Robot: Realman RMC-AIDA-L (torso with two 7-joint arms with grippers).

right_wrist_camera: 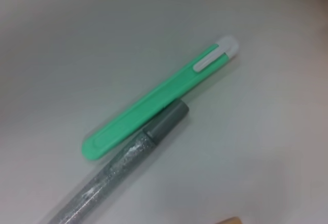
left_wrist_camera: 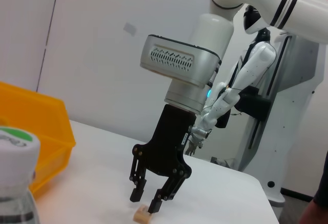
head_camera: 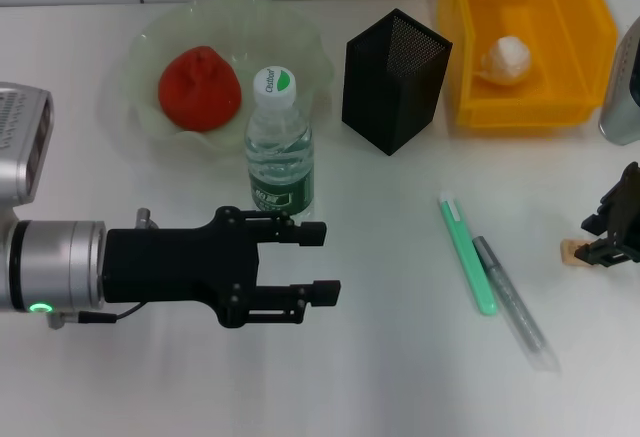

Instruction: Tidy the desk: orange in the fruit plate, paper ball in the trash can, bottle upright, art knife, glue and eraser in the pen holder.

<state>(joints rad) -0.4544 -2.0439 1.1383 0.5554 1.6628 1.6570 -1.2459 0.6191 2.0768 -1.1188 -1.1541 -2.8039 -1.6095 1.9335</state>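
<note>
right gripper (left_wrist_camera: 146, 201): matte black, fingers spread, tips down at the small beige eraser (head_camera: 573, 250); contact seemingly not made. left gripper (head_camera: 322, 263): black, fingers parted, empty, just beside the upright clear bottle (head_camera: 279, 144). flat green art knife (head_camera: 467, 252) touched the glittery grey glue pen (head_camera: 511, 300). dimpled orange (head_camera: 199, 88) lay in the scalloped glass fruit plate (head_camera: 306, 45); crumpled paper ball (head_camera: 508, 59) in the yellow trash can (head_camera: 580, 27); black mesh pen holder (head_camera: 395, 79) stood between.
</note>
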